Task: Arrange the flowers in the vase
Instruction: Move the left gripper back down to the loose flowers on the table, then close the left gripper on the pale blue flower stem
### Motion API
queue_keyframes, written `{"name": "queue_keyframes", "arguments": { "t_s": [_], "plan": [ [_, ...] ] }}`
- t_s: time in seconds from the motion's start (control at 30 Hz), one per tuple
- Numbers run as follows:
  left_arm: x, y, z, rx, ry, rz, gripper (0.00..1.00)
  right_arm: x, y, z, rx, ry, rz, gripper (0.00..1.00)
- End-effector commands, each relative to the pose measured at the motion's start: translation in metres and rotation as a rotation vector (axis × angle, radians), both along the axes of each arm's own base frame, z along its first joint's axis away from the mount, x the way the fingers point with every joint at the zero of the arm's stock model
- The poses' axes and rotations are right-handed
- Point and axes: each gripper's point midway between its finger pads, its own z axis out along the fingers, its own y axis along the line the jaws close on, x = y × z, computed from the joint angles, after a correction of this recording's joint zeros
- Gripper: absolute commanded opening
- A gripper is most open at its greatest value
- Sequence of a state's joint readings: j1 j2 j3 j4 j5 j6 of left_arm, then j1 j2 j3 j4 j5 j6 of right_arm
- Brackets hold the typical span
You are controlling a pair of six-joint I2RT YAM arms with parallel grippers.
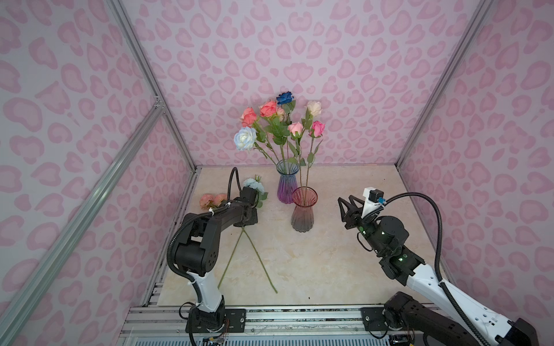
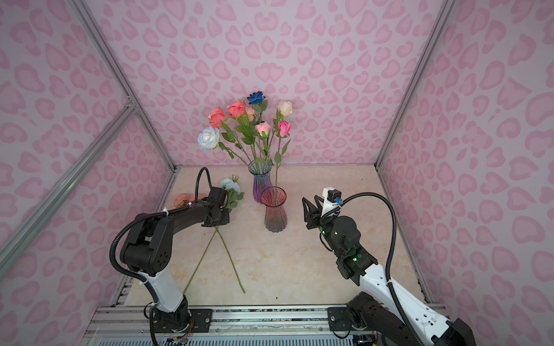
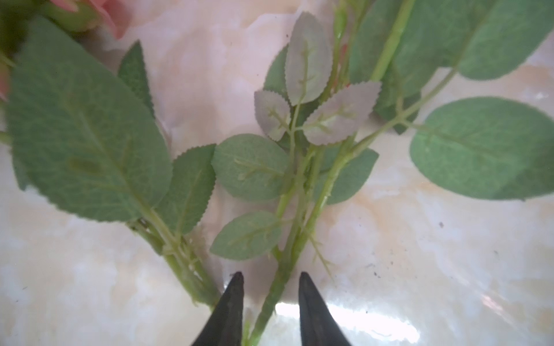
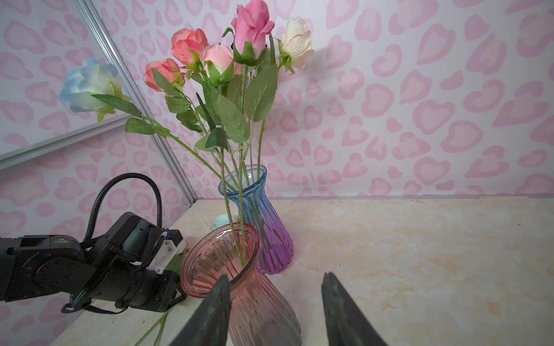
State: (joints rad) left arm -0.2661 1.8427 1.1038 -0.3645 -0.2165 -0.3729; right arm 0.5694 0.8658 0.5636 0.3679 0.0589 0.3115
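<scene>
Left pincer (image 3: 269,275) parted around 1 of 2 crossed green rose stems (image 1: 231,257) lying near marbled surface's (image 1: 329,263) left edge, right pincer (image 4: 274,278) open, empty, beside pink ribbed glass vase (image 4: 263,305)

Loose flowers (image 1: 253,183) left of vases (image 1: 303,215)

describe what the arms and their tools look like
The left arm and right arm are black with a white link near the base. A black ribbed cable loops to each wrist. The left tool and right tool each have two dark, tapered fingers.
</scene>
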Motion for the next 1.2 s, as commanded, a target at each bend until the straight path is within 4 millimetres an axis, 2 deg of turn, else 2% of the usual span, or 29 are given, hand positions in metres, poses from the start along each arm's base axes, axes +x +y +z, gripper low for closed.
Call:
{"name": "queue_keyframes", "arguments": {
  "t_s": [0.0,0.17,0.43,0.6,0.73,0.93,1.17],
  "plan": [
    [0.003,0.000,-0.001,-0.010,-0.003,0.013,0.33,0.000,0.000,0.002,0.002,-0.004,0.002,0.50],
    [0.006,0.000,-0.003,-0.012,0.000,0.015,0.30,0.000,0.000,0.001,0.001,-0.002,-0.001,0.50],
    [0.008,-0.003,0.000,-0.026,-0.002,0.003,0.09,0.001,0.000,0.001,-0.001,-0.004,-0.002,0.50],
    [0.011,-0.005,0.014,-0.032,-0.024,-0.009,0.03,-0.001,-0.002,0.003,0.004,-0.007,-0.004,0.50],
    [0.014,-0.012,0.039,-0.047,-0.065,-0.032,0.03,-0.001,-0.001,0.003,0.006,-0.007,0.001,0.50],
    [0.015,-0.020,0.096,-0.064,-0.166,-0.071,0.03,-0.003,-0.002,0.006,0.015,-0.013,0.003,0.50],
    [-0.009,-0.004,0.156,-0.077,-0.313,-0.020,0.03,-0.005,-0.003,0.009,0.023,-0.019,0.003,0.50]
  ]
}}
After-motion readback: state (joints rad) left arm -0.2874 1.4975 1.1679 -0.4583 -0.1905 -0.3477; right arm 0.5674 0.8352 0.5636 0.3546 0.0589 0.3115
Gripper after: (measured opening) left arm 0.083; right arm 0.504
